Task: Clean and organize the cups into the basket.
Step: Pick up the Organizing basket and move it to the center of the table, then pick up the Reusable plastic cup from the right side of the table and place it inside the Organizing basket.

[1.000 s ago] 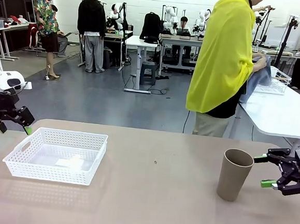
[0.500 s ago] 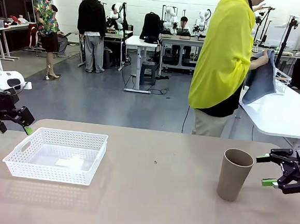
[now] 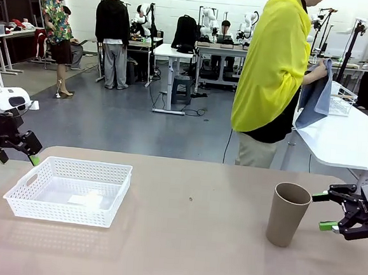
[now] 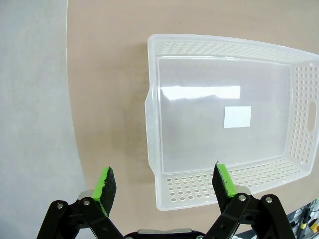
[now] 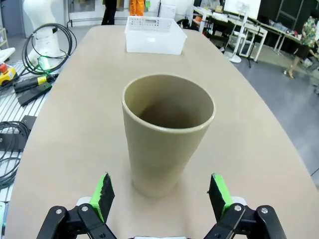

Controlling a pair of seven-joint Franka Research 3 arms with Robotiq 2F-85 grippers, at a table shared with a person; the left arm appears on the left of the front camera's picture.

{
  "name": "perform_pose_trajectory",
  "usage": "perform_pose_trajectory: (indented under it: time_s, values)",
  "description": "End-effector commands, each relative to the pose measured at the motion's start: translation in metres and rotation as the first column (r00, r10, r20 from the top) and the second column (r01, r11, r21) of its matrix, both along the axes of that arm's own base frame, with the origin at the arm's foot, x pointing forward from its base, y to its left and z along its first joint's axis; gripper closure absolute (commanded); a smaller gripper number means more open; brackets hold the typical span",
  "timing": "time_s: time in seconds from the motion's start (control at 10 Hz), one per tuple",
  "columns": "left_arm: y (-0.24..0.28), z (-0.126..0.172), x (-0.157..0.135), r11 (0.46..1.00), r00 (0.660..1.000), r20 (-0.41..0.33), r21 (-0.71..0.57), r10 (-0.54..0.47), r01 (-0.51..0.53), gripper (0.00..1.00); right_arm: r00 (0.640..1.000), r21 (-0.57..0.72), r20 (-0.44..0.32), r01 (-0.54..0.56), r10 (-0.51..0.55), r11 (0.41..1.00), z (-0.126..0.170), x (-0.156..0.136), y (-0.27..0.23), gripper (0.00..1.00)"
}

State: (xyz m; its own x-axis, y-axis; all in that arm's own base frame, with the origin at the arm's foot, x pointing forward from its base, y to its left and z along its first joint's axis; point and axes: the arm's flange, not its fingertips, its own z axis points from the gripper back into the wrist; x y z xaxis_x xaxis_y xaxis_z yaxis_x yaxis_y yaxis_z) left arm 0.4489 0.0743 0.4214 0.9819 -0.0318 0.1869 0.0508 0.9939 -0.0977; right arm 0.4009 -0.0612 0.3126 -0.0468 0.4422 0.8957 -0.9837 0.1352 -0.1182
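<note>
A taupe-brown cup [image 3: 287, 214] stands upright and empty on the table's right side. My right gripper [image 3: 322, 211] hovers just to its right, open, with nothing between its fingers. In the right wrist view the cup [image 5: 167, 139] stands just beyond the spread right gripper [image 5: 160, 188]. The white perforated basket [image 3: 63, 212] sits on the left side of the table, holding only a white label. My left gripper [image 3: 18, 157] hangs open past the basket's far left corner. The left wrist view looks down on the basket [image 4: 153, 124], with the open left gripper [image 4: 162, 174] over its near end.
A person in a yellow top [image 3: 272, 68] stands beyond the far edge, holding a blue-grey cloth [image 3: 316, 97] at a white side table [image 3: 349, 141] with a wire rack [image 3: 341, 99]. Bare tabletop lies between basket and cup. Cables [image 5: 20, 84] lie off the table's edge.
The person has lifted the blue-grey cloth higher. Both grippers stay open and have hardly moved. The cup and basket have not shifted.
</note>
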Motion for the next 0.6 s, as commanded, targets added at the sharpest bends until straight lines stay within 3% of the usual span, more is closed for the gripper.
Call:
perform_pose_trajectory:
  time_s: [0.0,0.5]
  values:
    - [0.006,-0.008,-0.004,1.0,1.0,-0.005,0.021,-0.001,0.001,0.0,1.0,-0.016,0.001,0.01,-0.01,1.0,-0.019,0.005,0.014,0.0]
    - [0.02,-0.033,0.004,0.997,0.999,-0.001,0.069,0.041,-0.041,0.0,0.999,0.019,-0.052,0.001,0.0,1.0,-0.043,0.02,0.029,0.0]
